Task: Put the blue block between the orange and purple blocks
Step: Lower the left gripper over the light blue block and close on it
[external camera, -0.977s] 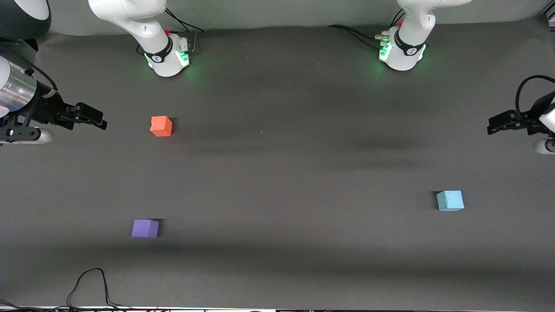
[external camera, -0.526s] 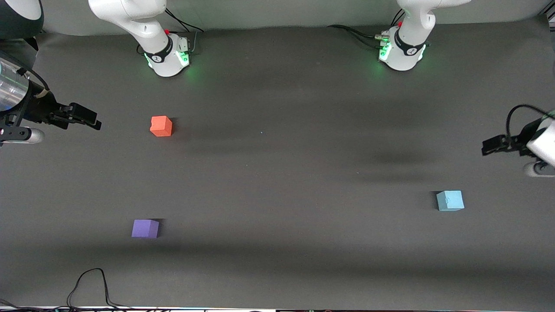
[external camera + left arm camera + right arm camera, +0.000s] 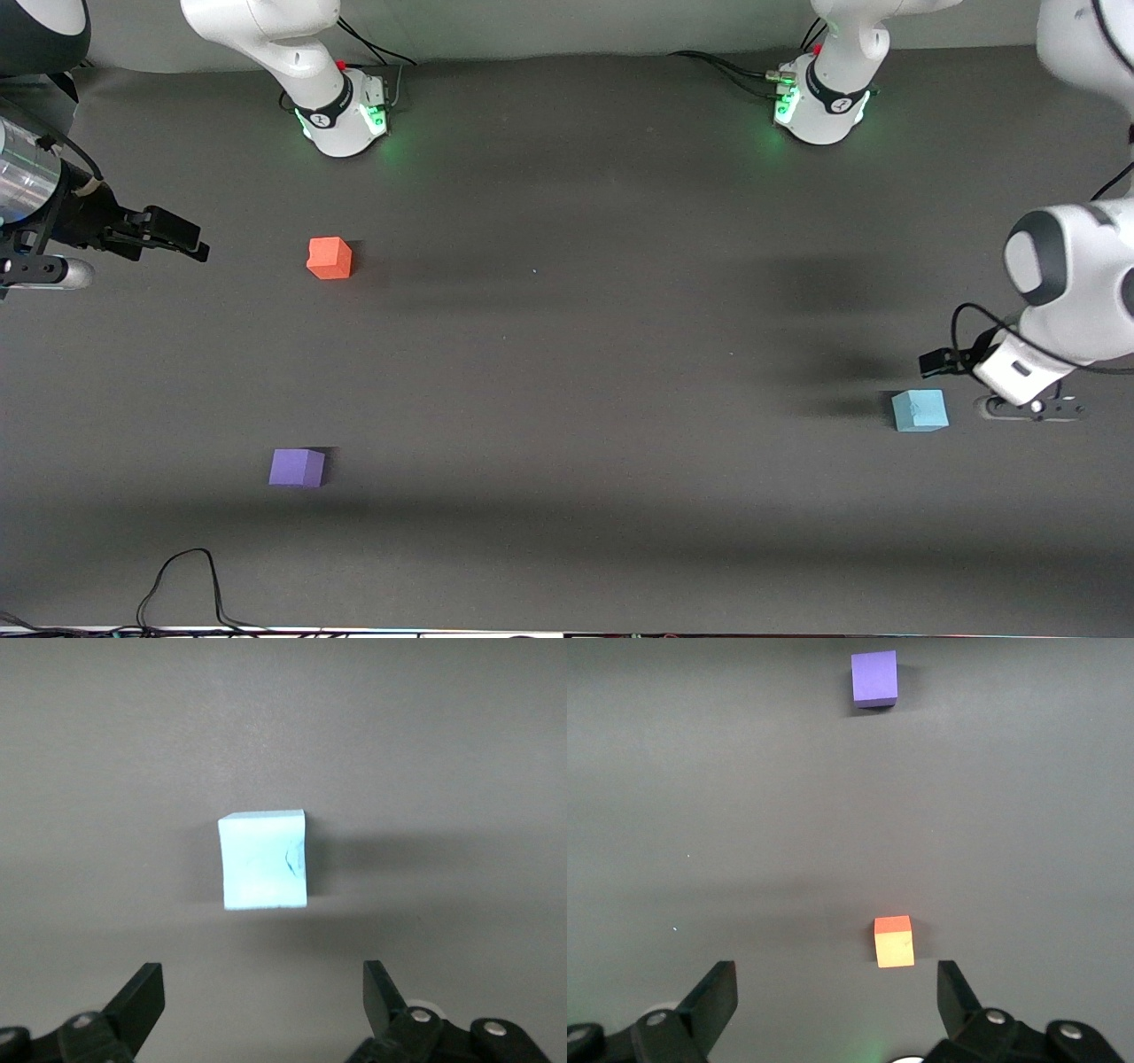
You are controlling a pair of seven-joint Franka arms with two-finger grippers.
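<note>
The blue block [image 3: 920, 410] sits on the dark mat near the left arm's end of the table. In the left wrist view the blue block [image 3: 264, 859] lies just ahead of the fingers, not between them. My left gripper [image 3: 944, 361] hangs over the mat right beside the block, open and empty [image 3: 263, 997]. The orange block [image 3: 330, 258] and the purple block [image 3: 297, 467] sit apart near the right arm's end, purple nearer the front camera. My right gripper [image 3: 184, 240] waits open and empty [image 3: 833, 997]. The right wrist view shows orange [image 3: 894, 942] and purple [image 3: 874, 678].
The two arm bases [image 3: 341, 115] [image 3: 819, 106] stand along the table's edge farthest from the front camera. A black cable [image 3: 186, 576] loops on the mat at the edge nearest the front camera. The wide stretch of mat [image 3: 576, 354] between the blocks is bare.
My left arm has swung in from the table's end and come down beside the blue block. My right gripper has barely shifted. No block has moved.
</note>
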